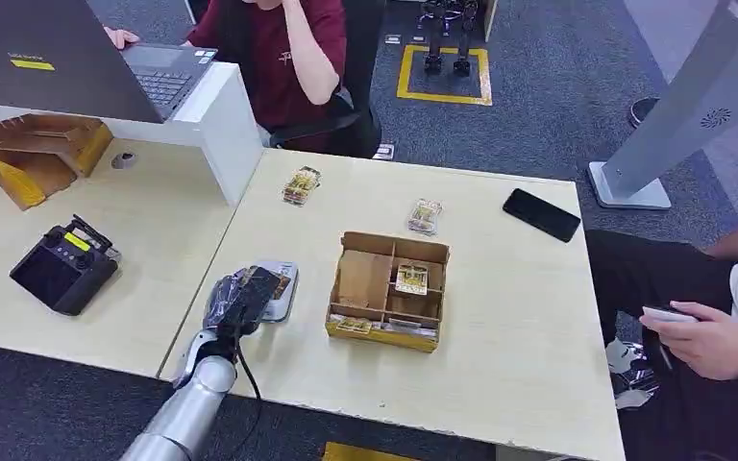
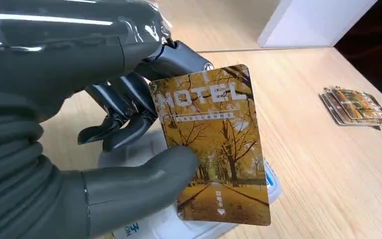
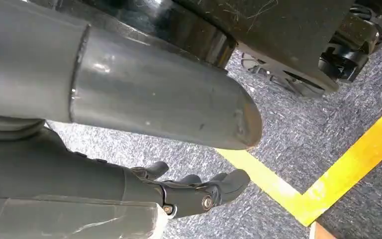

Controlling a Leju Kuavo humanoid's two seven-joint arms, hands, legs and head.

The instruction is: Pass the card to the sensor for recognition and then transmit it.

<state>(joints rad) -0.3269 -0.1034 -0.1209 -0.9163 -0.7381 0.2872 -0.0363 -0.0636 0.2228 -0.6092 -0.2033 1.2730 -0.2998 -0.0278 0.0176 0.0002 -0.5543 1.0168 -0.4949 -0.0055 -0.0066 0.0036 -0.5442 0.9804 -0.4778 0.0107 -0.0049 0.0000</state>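
Left robot hand (image 2: pixel 129 149) pinches card (image 2: pixel 214 149) over sensor (image 1: pixel 282 288).

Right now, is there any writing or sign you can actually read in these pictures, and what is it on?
"MOTEL": large white letters on the autumn-tree card held by the left hand.
Smaller line under "MOTEL" on that card: too small to read.
Small characters with a downward arrow near the card's lower edge: too blurred to read.
Blue marks on the white sensor under the card: partly hidden, unreadable.
Yellow label on the laptop: unreadable.
Cards in the cardboard box: too small.
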